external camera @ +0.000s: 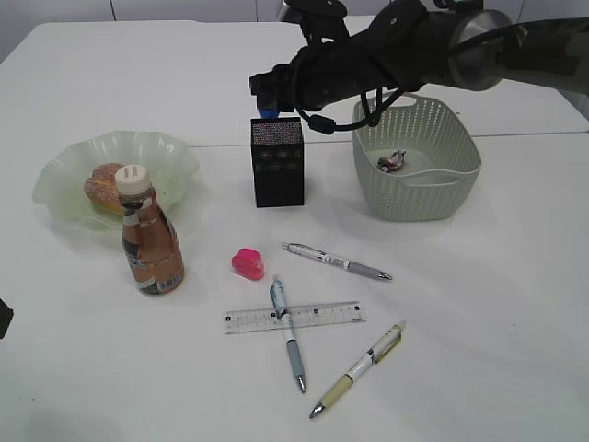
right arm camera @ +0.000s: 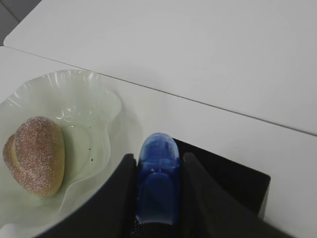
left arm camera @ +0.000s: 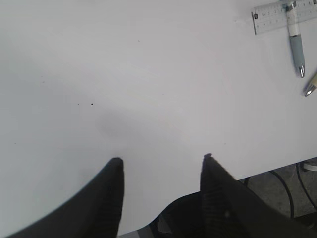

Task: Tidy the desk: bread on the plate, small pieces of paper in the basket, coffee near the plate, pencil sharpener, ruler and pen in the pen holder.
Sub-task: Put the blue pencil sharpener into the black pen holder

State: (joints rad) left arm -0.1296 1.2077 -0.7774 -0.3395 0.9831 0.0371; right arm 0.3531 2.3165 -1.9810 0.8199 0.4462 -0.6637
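Observation:
My right gripper (external camera: 267, 98) is shut on a blue pencil sharpener (right arm camera: 157, 183), held just above the open top of the black mesh pen holder (external camera: 278, 164). In the right wrist view the pen holder (right arm camera: 233, 184) lies right under the jaws. A pink sharpener (external camera: 248, 264), the clear ruler (external camera: 322, 316) and three pens (external camera: 336, 262) (external camera: 289, 334) (external camera: 359, 368) lie on the desk in front. The bread (external camera: 103, 184) sits in the wavy green plate (external camera: 170, 152), with the coffee (external camera: 150, 241) beside it. My left gripper (left arm camera: 162, 159) is open over bare desk.
The perforated basket (external camera: 419, 184) stands right of the pen holder with a crumpled paper scrap (external camera: 392, 161) inside. The right arm stretches over the basket's back rim. In the left wrist view the desk's front edge (left arm camera: 257, 171) runs just past the fingers.

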